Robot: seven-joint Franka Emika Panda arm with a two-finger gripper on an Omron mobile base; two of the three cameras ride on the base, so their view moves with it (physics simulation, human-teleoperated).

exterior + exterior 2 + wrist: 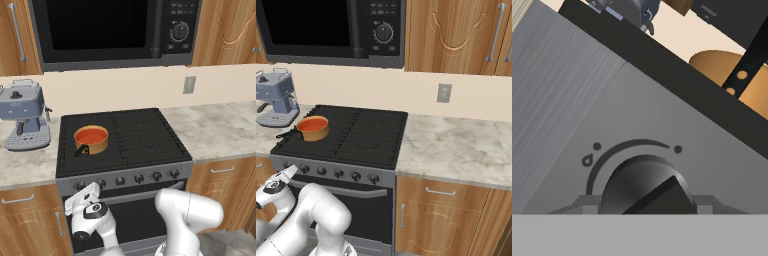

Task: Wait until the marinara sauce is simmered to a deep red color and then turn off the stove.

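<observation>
- Copper-orange, the saucepan (91, 139) stands on the stove (145, 140) at about 9 o'clock of the cooktop, its short dark handle (81, 150) pointing toward 7 o'clock.
- Inside it we see the marinara sauce (91, 135), a flat orange-red disc filling the pan.
- We count one pan, one stove, one microwave (115, 30) above it and one grey coffee machine (23, 115) on the bench (220, 130) at 9 o'clock of the stove.
- We count six small black knobs along the steel front strip (331, 172).
- Our claw (82, 192) sits at the leftmost knob (646, 187), at 7 o'clock of the pan; in the hand view that knob lies close before us.
- The claw is open around the knob, its dark tips at either side.
</observation>
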